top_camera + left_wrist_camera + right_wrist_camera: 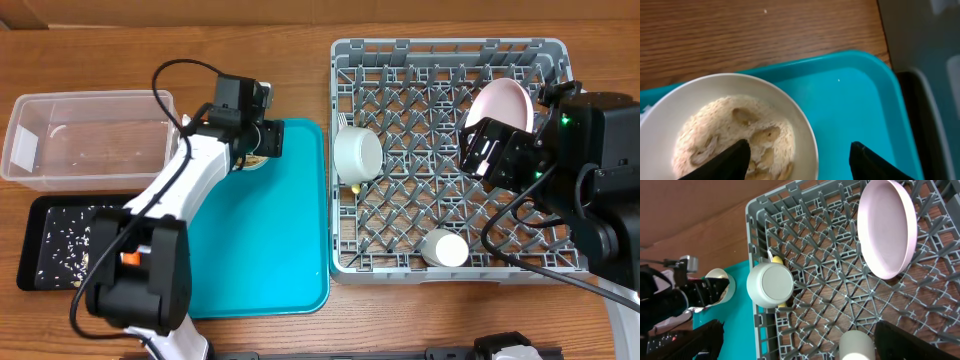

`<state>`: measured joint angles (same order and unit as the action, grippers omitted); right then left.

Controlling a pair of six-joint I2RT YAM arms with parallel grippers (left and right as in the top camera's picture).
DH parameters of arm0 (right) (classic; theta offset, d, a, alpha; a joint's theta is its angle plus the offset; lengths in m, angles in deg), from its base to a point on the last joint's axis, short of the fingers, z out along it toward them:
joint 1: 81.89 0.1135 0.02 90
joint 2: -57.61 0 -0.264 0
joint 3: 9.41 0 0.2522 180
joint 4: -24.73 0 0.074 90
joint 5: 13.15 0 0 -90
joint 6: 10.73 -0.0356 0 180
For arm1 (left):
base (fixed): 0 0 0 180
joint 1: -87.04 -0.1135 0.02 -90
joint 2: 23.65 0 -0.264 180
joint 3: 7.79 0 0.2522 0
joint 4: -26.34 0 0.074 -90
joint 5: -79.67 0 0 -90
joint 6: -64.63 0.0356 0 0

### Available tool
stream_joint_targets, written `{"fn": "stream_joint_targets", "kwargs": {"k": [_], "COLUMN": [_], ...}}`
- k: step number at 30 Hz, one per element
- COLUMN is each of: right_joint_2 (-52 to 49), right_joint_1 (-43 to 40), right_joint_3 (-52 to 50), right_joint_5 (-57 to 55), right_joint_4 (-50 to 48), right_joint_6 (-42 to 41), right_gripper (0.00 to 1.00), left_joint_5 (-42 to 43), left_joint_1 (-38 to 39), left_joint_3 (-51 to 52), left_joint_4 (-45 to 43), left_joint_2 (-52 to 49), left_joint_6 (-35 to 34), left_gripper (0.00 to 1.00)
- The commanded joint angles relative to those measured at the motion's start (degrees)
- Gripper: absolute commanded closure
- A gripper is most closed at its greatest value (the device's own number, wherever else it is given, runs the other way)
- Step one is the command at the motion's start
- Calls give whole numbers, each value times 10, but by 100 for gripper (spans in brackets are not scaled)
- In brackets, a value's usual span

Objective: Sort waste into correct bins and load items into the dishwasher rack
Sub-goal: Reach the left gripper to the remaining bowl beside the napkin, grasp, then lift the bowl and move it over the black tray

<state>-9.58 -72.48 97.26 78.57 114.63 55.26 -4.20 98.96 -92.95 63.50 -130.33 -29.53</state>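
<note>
Left wrist: we hold left fingers apart astride the bowl rim at 3 o'clock; right fingers apart over rack

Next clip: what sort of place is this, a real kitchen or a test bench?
Most likely a staged tabletop bench for dish clearing, not a working kitchen. A grey dishwasher rack sits directly on a wooden table, beside a teal serving tray, a clear tub and a black tray.

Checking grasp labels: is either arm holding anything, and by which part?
Nothing held. Left jaws straddle the bowl rim, unclamped; right jaws open, empty.
</note>
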Motion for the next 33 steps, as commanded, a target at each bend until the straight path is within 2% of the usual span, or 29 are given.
{"fn": "stream_joint_targets", "kwargs": {"k": [1, 5, 8, 9, 10, 12, 14, 16, 20, 24, 33], "right_joint_2": [2, 2, 2, 2, 2, 2, 2, 2, 2, 2, 2], "right_joint_1": [-2, -2, -2, -2, -2, -2, -2, -2, -2, -2, -2], "right_joint_3": [6, 6, 6, 6, 6, 6, 6, 6, 6, 6, 6], "right_joint_5": [1, 1, 1, 1, 1, 1, 1, 1, 1, 1, 1], "right_joint_4": [1, 3, 3, 3, 4, 7, 8, 8, 8, 8, 7], "right_joint_6": [-2, -2, -2, -2, -2, -2, -2, -2, -2, -2, -2], "right_gripper": [0, 0, 0, 0, 0, 0, 0, 0, 0, 0, 0], "left_joint_5": [-8, -1, -1, -2, -2, -1, -1, -2, -5, -8, -3], "left_joint_1": [2, 5, 10, 12, 14, 19, 21, 21, 21, 23, 67], "left_joint_3": [6, 6, 6, 6, 6, 6, 6, 3, -15, -31, -38], "left_joint_4": [-10, -23, -23, -23, -20, -13, -5, 16, 90, 152, 198], "left_joint_2": [-34, -53, -62, -64, -65, -64, -63, -60, -47, -17, 156], "left_joint_6": [31, 24, 24, 24, 24, 22, 21, -1, -73, -113, -118], "left_gripper": [41, 45, 53, 58, 70, 86, 93, 96, 96, 96, 96]}}
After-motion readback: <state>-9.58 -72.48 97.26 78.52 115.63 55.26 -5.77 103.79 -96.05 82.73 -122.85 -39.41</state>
